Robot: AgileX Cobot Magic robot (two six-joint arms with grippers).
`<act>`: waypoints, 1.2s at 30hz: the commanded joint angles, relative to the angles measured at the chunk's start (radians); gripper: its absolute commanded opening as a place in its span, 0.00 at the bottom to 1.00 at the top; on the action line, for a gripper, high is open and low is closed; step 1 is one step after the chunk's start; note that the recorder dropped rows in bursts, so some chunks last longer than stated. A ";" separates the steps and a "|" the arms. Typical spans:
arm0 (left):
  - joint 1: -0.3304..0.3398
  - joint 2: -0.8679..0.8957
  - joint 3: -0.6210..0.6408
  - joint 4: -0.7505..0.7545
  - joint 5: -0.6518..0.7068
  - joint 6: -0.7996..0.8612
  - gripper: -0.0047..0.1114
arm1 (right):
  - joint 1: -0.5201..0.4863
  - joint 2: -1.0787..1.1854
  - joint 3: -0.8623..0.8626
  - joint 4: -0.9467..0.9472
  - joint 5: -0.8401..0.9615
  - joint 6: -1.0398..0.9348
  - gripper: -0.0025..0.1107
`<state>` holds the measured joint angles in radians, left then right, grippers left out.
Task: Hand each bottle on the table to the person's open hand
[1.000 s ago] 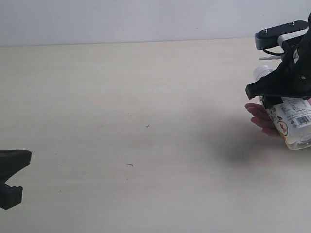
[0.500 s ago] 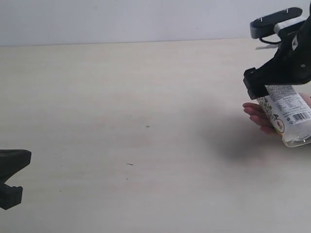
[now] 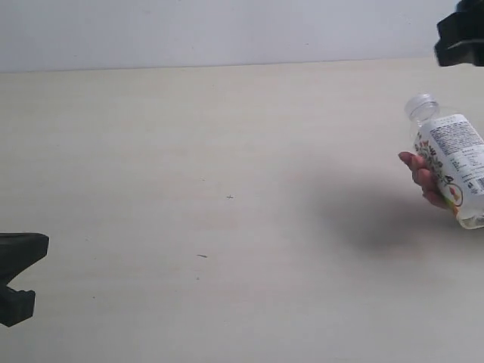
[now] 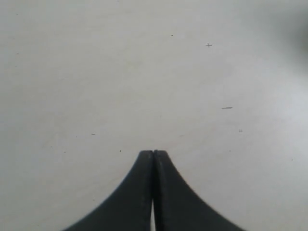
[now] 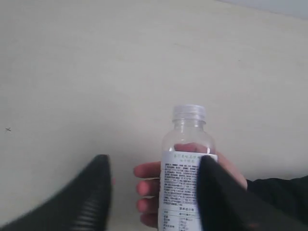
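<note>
Right pincer (image 5: pixel 154 162) spread, bottle (image 3: pixel 454 168) in person's hand (image 3: pixel 422 178)

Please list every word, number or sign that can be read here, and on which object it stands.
No text reads as words.
The label on the bottle: rows of fine print, too small and blurred to read in either view.
The table: only tiny dark specks, no writing.
</note>
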<state>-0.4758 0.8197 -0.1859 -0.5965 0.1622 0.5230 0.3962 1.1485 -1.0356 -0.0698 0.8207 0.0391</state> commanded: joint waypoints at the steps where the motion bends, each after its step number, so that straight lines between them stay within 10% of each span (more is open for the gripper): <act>1: 0.003 -0.006 0.000 0.002 -0.003 0.000 0.04 | -0.001 -0.084 0.007 0.008 0.023 -0.011 0.04; 36: 0.003 -0.006 0.000 0.002 -0.003 0.000 0.04 | -0.001 -0.177 0.042 0.070 0.087 -0.009 0.02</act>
<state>-0.4758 0.8197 -0.1859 -0.5965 0.1622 0.5230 0.3962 0.9777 -0.9965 0.0000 0.9143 0.0351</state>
